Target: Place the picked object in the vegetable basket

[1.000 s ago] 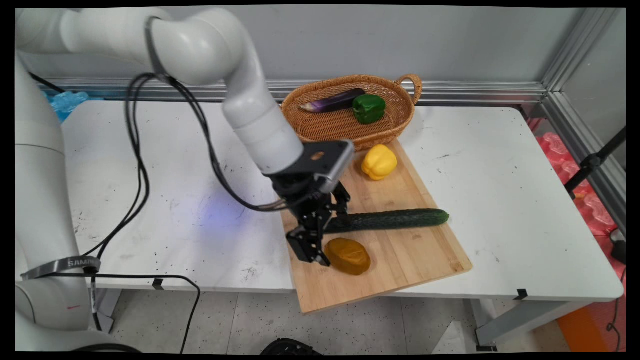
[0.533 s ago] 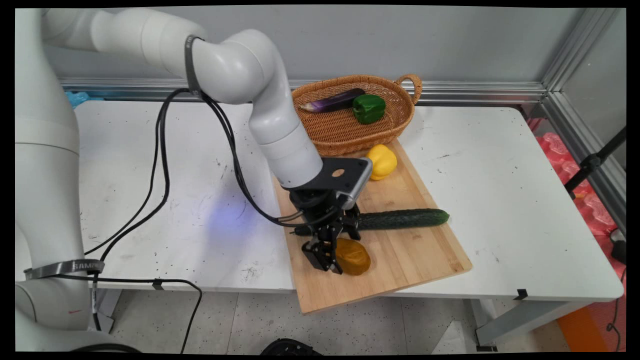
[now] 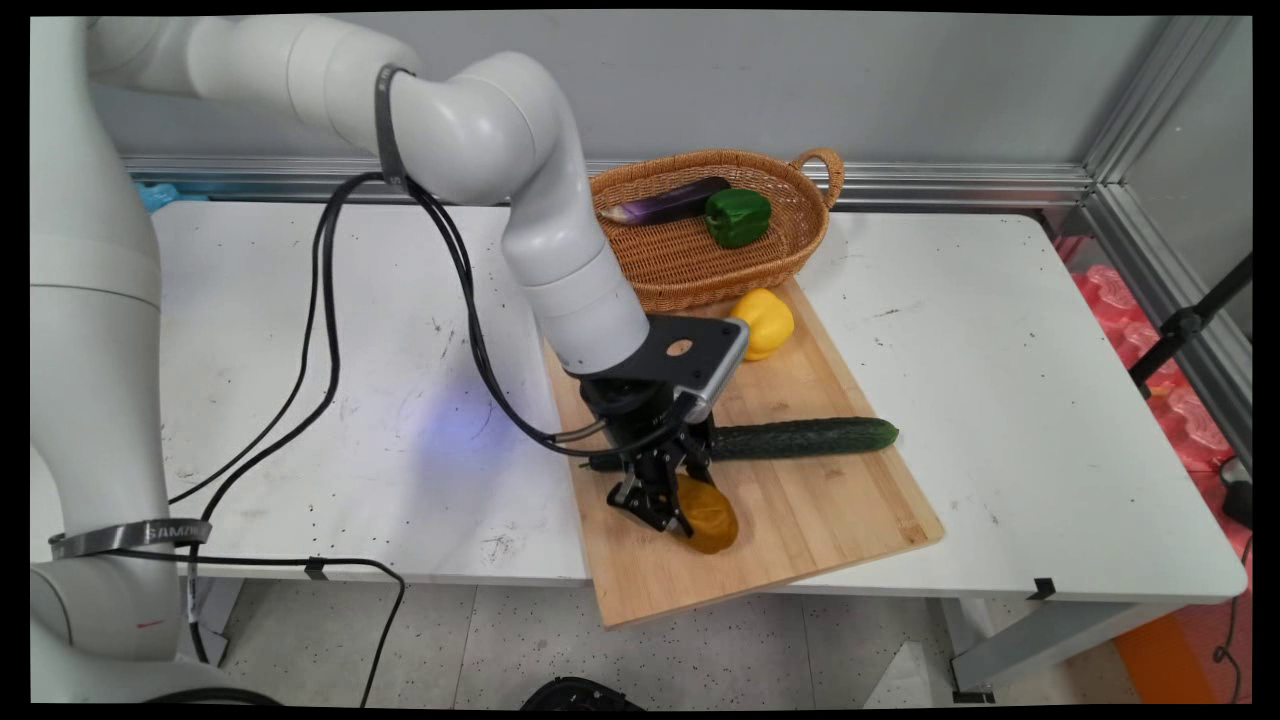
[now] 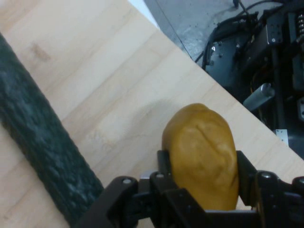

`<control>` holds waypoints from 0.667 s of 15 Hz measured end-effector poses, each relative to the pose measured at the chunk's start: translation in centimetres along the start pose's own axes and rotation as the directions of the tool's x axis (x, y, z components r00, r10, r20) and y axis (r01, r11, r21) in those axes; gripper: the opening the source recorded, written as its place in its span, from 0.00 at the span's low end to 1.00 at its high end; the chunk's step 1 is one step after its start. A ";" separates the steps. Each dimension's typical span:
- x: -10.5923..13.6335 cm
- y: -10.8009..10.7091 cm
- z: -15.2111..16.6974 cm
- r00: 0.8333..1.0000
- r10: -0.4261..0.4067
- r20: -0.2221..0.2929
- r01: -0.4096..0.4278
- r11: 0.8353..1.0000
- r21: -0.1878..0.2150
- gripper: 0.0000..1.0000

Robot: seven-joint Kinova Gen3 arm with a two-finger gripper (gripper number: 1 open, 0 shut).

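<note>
The potato sits between the jaws of the gripper, which close on its two sides, low over the near part of the cutting board. The cucumber lies just behind; a yellow pepper and basket sit farther back on the bench.

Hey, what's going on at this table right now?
The white arm's gripper has its two fingers closed on a brown potato on the wooden cutting board. A long cucumber lies across the board just behind it, and a yellow pepper sits at the board's far end. The wicker basket beyond holds an eggplant and a green pepper.
</note>
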 end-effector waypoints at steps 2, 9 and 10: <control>0.5 0.2 -1.4 1.000 0.002 -0.011 -0.002 1.000 0.012 0.00; 1.6 0.6 -9.1 0.988 -0.117 -0.102 0.125 0.990 0.073 0.00; 1.4 0.5 -10.5 0.982 -0.151 -0.118 0.161 0.983 0.087 0.00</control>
